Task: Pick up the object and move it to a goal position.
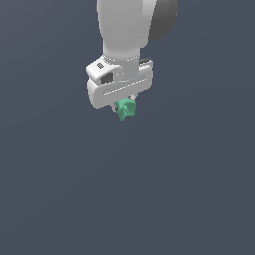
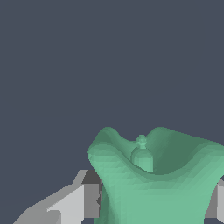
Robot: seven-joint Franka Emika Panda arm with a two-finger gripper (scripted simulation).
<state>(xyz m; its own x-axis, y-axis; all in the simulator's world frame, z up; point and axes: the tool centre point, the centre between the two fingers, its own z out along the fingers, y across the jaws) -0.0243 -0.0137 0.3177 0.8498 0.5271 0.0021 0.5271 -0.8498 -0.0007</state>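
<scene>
The arm (image 1: 130, 27) is the biggest thing in the exterior view — a white column with a dark grey joint at its 2 o'clock edge, coming down from 12 o'clock over a plain slate-grey ground (image 1: 127, 199). Below it sits the white gripper (image 1: 124, 105), its broad body tilted so that the side toward the exterior view's left hangs lower.

The object (image 1: 125, 109) is a small teal-green knobbly piece poking out at 6 o'clock under the gripper body, well clear of the bottom of the frame; no shadow or contact with the ground shows.

In the wrist view the object (image 2: 157, 183) fills the lower half from about 5 to 7 o'clock — a lobed, cupped shape with a small knob at its centre. A grey-white finger (image 2: 81, 201) presses against one flank and a sliver of the other finger (image 2: 216, 201) meets the opposite flank, so the gripper is clamped on the object.
</scene>
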